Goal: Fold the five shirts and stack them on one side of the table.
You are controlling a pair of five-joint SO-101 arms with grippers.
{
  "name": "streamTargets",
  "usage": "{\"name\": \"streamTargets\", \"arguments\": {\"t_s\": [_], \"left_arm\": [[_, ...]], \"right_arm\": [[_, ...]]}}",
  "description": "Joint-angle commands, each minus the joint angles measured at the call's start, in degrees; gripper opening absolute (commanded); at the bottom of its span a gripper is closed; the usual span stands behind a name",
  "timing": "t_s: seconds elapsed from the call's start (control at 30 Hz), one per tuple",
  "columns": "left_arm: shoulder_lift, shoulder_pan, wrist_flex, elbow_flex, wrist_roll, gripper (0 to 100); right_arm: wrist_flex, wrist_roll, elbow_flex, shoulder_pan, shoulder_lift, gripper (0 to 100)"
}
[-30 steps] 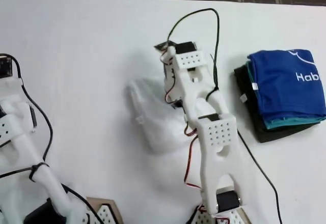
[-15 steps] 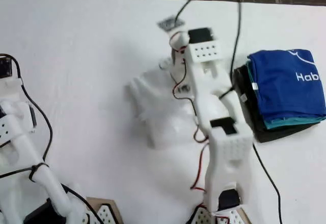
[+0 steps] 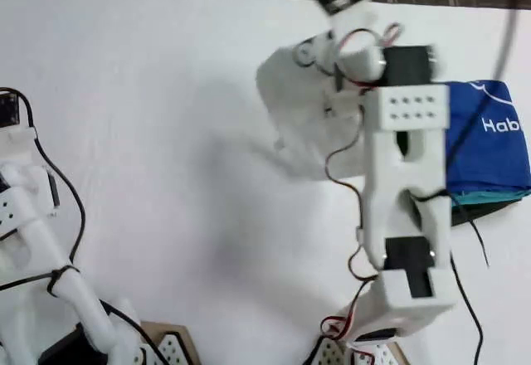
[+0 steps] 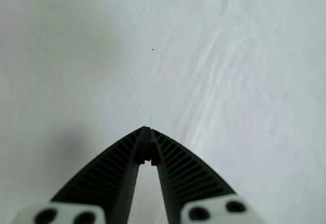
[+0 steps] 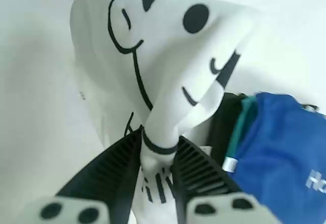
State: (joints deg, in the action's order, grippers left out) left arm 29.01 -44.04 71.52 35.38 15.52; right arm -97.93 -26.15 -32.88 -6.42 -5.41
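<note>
White shirt [image 5: 168, 56] w/ black cartoon print is pinched in the right gripper [image 5: 159, 135] — fingers clenched on a bunched fold, cloth fanning out beyond the tips. Just beside those fingers sits the folded stack [image 3: 489, 133]: blue on top, teal & black beneath. Left gripper [image 4: 146, 132] has its tips pressed together, gripping nothing — white table [image 4: 229, 56] beyond them.

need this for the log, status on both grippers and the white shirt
Right gripper shut on white black-printed shirt, hanging from it. Left gripper shut, empty, over white table. Stack of folded shirts, blue on top, close beside.
</note>
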Motion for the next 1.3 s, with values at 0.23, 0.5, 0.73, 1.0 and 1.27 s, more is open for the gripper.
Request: {"name": "streamTargets", "arguments": {"t_s": [0.23,0.5,0.73,1.0,1.27], "left_arm": [[1.23,0.44,-0.53,-0.13,0.00,2],[1.23,0.44,-0.53,-0.13,0.00,2],[1.23,0.44,-0.53,-0.13,0.00,2],[1.58,0.44,-0.44,-0.13,-0.09,2],[1.67,0.44,-0.44,-0.13,-0.09,2]], "right_arm": [[-0.13,-3.96,-0.26,14.37,9.27,2.0],[0.75,-8.53,-0.35,23.78,8.84,2.1],[7.43,-11.60,-0.35,31.16,2.15,2.1],[17.19,-14.68,-0.88,35.65,-13.76,2.1],[23.69,-19.78,-0.88,36.09,-21.93,2.1]]}}
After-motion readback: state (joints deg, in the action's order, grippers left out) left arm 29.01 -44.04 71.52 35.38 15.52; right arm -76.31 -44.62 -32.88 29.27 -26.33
